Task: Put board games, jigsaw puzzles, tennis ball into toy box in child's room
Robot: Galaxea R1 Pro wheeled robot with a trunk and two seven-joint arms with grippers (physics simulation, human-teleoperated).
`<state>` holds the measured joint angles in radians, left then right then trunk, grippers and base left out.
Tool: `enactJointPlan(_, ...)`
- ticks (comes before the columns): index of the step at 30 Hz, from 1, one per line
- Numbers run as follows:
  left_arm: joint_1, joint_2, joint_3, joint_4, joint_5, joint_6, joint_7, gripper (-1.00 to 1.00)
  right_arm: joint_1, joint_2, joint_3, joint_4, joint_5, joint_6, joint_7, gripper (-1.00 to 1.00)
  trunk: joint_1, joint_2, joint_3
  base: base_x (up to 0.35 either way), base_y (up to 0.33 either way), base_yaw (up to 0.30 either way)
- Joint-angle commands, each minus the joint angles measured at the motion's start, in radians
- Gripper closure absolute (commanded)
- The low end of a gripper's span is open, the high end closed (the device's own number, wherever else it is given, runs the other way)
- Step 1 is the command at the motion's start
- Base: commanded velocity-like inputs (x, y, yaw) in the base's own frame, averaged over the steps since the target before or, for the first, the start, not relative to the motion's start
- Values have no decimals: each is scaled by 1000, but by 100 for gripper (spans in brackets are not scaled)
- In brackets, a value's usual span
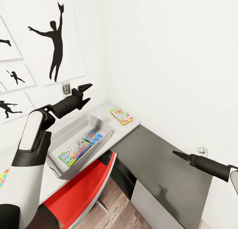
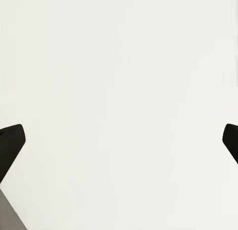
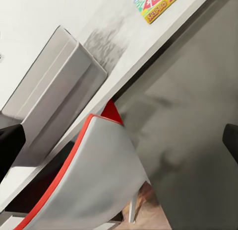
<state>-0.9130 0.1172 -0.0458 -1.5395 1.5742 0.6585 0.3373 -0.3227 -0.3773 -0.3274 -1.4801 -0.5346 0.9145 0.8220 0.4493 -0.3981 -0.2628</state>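
The light grey toy box stands on the pale table top. It holds the Monopoly board game and the smaller blue one. A yellow-green-red board game lies on the table beyond the box, also seen from the right wrist. A corner of a jigsaw puzzle shows at the far left edge. My left gripper is open and empty, raised above the box's far end. My right gripper hovers open over the dark table section. The tennis ball and the bed are out of view.
A red and grey chair is tucked under the table in front of the toy box. White walls close the corner behind the table, with silhouette posters on the left one. A white cabinet door sits below the dark section.
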Motion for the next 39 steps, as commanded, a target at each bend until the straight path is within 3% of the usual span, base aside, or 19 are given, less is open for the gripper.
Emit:
enactJointPlan(1,-1,2,-1,-1,10,1,9,-100,-1,0,-1,0,1,4,3,-100,1,-2,0,0,0,0)
enactJointPlan(7,-1,3,-1,-2,11,22,6,-100,-1,0,-1,0,1,4,3,-100,1,-2,9,0,0,0)
enactJointPlan(13,-1,4,-1,-2,13,113,-24,-100,-1,1,-1,0,1,4,3,-100,1,-2,19,0,0,0)
enactJointPlan(15,0,4,-1,-2,13,173,-50,-100,-1,1,-1,0,1,4,3,-100,1,-2,22,0,0,0)
enactJointPlan(23,1,10,0,-2,13,268,-109,-100,-1,1,-1,0,1,4,3,-100,1,-2,35,0,0,0)
enactJointPlan(34,5,15,0,-3,13,303,-173,-100,-1,2,0,0,1,3,2,-100,1,-2,53,0,0,0)
enactJointPlan(39,7,15,0,-3,13,309,-231,-100,-1,2,0,0,1,3,1,-100,1,-2,61,0,0,0)
